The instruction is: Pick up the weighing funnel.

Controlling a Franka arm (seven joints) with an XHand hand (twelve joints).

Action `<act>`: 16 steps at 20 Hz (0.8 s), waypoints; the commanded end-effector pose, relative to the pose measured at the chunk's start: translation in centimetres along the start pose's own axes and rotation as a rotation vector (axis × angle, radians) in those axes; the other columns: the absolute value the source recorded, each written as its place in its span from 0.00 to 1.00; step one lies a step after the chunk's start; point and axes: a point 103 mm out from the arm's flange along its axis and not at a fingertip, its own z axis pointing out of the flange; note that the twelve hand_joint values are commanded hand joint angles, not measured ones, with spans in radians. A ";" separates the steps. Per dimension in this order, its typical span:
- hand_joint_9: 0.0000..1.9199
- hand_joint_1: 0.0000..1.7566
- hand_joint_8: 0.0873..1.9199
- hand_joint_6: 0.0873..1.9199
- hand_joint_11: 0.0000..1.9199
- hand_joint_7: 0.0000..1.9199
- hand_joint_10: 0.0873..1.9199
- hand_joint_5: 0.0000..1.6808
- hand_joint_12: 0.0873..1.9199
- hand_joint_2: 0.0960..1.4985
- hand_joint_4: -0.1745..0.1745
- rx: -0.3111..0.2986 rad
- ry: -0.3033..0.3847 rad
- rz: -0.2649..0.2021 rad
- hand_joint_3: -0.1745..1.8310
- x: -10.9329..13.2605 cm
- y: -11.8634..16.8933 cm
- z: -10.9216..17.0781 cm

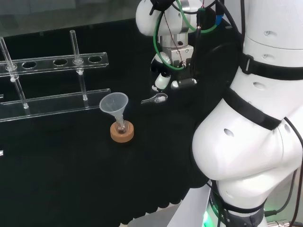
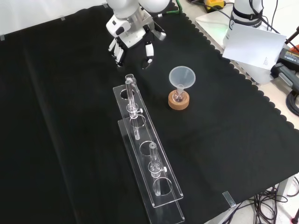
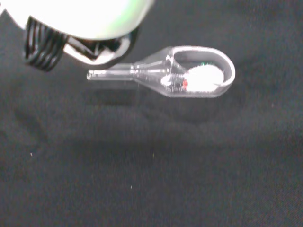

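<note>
Well, the black and white robot hand [image 2: 131, 30] hangs over the far part of the black cloth [image 2: 60, 116], with its fingers [image 2: 148, 49] spread, pointing down and relaxed, grasping nothing. In the head view, the small clear scoop-shaped weighing funnel [image 1: 155, 98] lies flat on the cloth well below the fingertips, and none of them touches it. In the wrist view it lies on its side with its short stem and rounded bowl along the cloth.

In the front view, the big clear cone-shaped funnel [image 2: 181, 75] stands to the hand's lower right, mouth up. Its stem sits in a small glass flask [image 2: 178, 95] on a round cork ring [image 2: 179, 102]. Nearer the front view's camera, a long clear plastic rack [image 2: 154, 186] holds a few upright glass tubes.
</note>
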 end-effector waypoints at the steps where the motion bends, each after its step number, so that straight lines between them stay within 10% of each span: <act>1: 0.41 0.58 0.25 0.28 0.22 0.46 0.19 0.38 0.66 0.22 0.48 0.027 -0.009 -0.028 0.49 0.0 0.7 1.4; 16: 0.40 0.58 0.26 0.30 0.21 0.45 0.19 0.38 0.66 0.23 0.47 0.036 -0.006 -0.068 0.49 -1.0 2.4 4.5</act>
